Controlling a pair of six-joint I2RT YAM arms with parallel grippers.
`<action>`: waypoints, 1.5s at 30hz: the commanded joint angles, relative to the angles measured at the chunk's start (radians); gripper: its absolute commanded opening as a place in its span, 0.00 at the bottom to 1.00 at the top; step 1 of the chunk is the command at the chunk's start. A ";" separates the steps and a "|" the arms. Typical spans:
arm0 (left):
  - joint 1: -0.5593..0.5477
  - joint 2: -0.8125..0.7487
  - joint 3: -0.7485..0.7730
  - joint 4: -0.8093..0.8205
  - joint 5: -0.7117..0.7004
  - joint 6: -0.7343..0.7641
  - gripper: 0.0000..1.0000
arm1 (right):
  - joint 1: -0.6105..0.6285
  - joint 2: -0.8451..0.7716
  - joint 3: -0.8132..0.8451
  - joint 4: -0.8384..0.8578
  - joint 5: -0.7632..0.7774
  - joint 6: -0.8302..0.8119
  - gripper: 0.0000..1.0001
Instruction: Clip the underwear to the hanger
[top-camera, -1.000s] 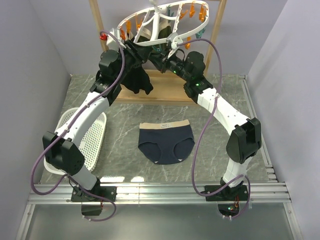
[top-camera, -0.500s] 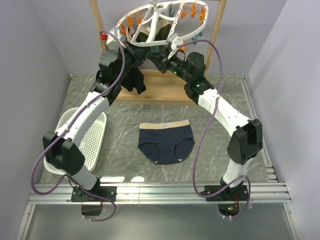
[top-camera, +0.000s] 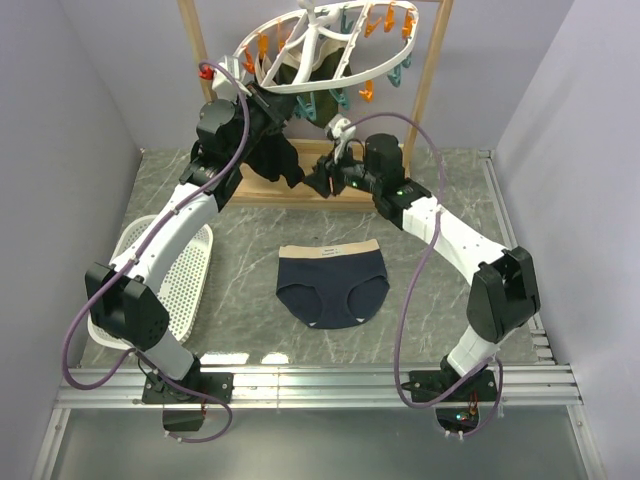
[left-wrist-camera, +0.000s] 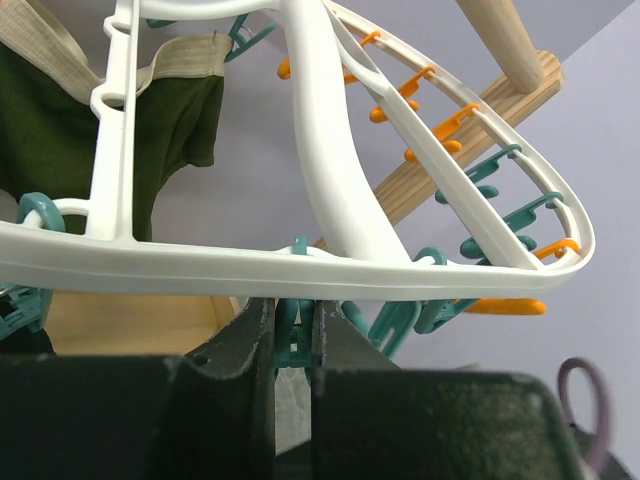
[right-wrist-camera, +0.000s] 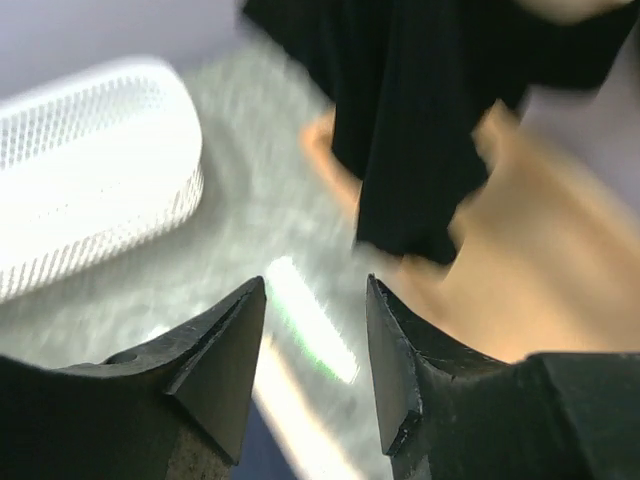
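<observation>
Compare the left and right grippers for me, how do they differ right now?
The left gripper is up at the hanger rim; the right gripper sits lower, facing the table. The left jaws are closed on a teal peg; the right jaws are open and hold nothing. Both are black.

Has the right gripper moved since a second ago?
Yes. The right gripper has dropped away from the hanger, down toward the wooden stand's base board, jaws open.

Grey marbled table (top-camera: 245, 335), underwear (top-camera: 332, 285) flat at centre, white basket (top-camera: 192, 280) left, wooden stand (top-camera: 425, 90) behind
</observation>
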 joint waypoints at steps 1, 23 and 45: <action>0.014 -0.026 -0.005 0.052 -0.013 0.009 0.00 | 0.011 -0.059 -0.076 -0.110 -0.019 0.014 0.52; 0.014 -0.020 -0.008 0.014 0.015 0.007 0.00 | 0.198 0.409 0.086 -0.442 0.302 -0.087 0.66; 0.016 -0.042 -0.037 -0.017 0.023 0.016 0.00 | 0.231 0.302 0.140 -0.598 0.544 0.425 0.61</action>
